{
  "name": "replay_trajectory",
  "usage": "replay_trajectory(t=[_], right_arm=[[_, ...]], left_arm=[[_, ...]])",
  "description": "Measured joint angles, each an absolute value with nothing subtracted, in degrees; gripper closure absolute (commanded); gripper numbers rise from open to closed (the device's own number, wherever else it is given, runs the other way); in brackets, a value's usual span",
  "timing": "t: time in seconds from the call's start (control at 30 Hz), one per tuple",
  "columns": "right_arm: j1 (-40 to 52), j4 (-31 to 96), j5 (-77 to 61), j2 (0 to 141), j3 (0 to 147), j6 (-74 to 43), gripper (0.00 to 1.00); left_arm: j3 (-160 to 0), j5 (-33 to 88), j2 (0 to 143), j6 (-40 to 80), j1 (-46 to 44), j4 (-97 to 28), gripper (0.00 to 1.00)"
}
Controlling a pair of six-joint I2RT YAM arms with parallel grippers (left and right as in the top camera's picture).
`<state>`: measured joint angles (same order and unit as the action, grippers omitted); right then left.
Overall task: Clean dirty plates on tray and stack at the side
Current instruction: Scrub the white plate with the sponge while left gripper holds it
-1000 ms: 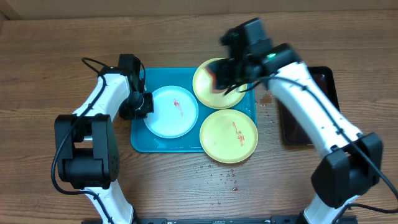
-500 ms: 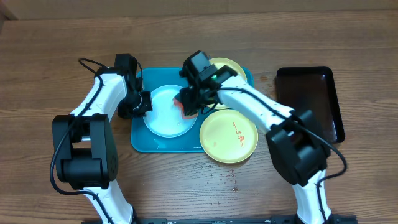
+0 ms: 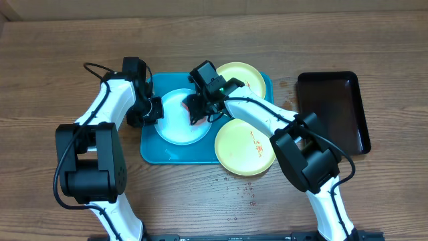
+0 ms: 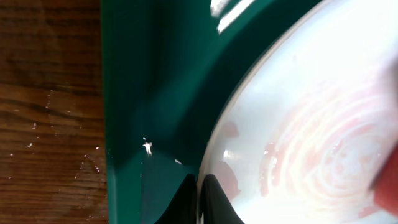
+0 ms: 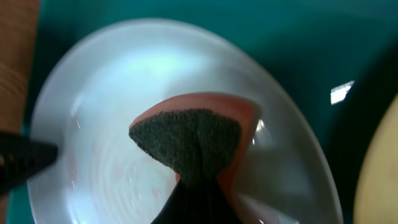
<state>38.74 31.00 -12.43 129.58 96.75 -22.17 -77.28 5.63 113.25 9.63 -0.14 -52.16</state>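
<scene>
A smeared yellow-green plate [image 3: 245, 146] overhangs the turquoise tray [image 3: 150, 154]; beyond, on that tray, the left end effector [image 3: 155, 111] pinches the light blue-white plate [image 3: 172, 128], which the right end effector [image 3: 199, 111], clamped on a sponge [image 5: 189, 140], could shove loose by pressing hard.

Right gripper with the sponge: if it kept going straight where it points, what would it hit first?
The sponge in the right gripper would meet the light blue-white plate directly beneath it. Whether they touch now is unclear from these views.

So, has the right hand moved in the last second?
Yes. Against the tray, the right hand swung left, from the far yellow plate to over the white plate, holding a sponge.
</scene>
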Motion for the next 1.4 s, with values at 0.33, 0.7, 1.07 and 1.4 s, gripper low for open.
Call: replay_trajectory(t=[0.33,0.7,1.07,1.4], right_arm=[[41.78,34.72,-13.67,130.19,98.15,-26.30,0.96],[42.39,54.04,-8.10,131.26,108.33,-23.31,0.96],[40.62,47.22,0.82,131.55,108.38,-22.72,0.96],[41.32,47.16,-9.87,132.64,106.37,-22.31,0.96]], left_arm=[[-77.28,6.00,113.25,8.73,0.14,-52.42,0.96],[-77.28,6.70,113.25,8.51,0.10,-52.10,0.96],[-77.28,6.70,113.25,8.51,0.10,-51.66,0.96],[-77.28,6.70,113.25,8.51,0.10,-51.64,0.96]])
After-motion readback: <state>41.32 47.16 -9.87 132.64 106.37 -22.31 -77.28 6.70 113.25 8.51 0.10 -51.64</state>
